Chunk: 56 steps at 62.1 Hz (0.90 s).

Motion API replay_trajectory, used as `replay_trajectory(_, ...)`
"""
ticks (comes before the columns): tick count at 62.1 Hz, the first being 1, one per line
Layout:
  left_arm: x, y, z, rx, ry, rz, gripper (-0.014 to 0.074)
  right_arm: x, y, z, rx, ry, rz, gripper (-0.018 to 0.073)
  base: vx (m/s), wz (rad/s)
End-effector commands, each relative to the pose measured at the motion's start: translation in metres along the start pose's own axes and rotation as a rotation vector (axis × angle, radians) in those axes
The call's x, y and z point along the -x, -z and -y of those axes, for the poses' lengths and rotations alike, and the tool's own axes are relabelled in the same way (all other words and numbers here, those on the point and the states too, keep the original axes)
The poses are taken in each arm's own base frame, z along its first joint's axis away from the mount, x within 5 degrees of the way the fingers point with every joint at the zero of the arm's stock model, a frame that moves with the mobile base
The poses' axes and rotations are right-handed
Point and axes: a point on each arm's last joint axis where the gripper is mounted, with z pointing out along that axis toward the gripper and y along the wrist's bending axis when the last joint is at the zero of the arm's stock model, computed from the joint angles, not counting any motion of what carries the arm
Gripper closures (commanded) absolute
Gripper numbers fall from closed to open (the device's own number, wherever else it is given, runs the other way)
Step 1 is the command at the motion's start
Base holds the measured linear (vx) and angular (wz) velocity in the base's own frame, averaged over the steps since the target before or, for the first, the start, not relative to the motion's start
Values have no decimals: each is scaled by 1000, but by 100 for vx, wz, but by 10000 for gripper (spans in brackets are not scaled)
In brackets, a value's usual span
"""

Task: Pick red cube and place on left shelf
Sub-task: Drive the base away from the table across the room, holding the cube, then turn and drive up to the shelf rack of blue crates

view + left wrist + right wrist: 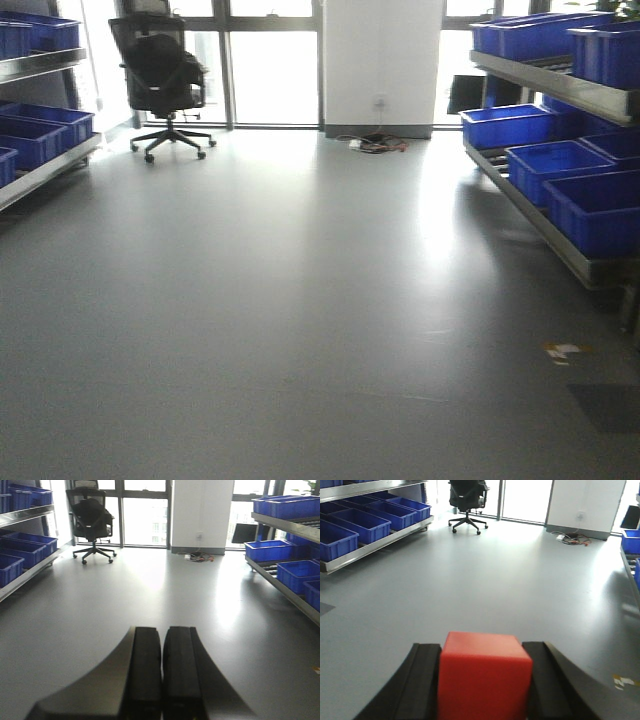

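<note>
Right wrist-mounted view: the right claw (482,652) clamps the red cube (482,677) between its black pads, above bare grey floor (510,585). On the left wrist camera, the left claw (162,632) is closed on nothing, its pads pressed together. The left shelf (380,545), steel-railed and lined with blue crates (365,525), stands well apart, ahead and to the left. With the pick apparently done, the carry is the step in hand. The next move likely calls for closing on the shelf, lifting the cube clear of the front rail, then releasing it.
</note>
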Motion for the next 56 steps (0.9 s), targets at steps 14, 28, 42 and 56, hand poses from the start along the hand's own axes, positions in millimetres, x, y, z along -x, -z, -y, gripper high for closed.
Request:
replay_trajectory(14,1,0,0,-1,6,76,495,16,2,-1,4,26,101,421,63,58)
replay_trajectory(28,1,0,0,-1,6,76,495,16,2,-1,6,26,102,421,63,68)
replay_trajectory(42,1,0,0,-1,6,76,495,16,2,-1,6,26,102,421,60,65)
replay_trajectory(56,1,0,0,-1,6,76,495,16,2,-1,6,26,102,421,57,67)
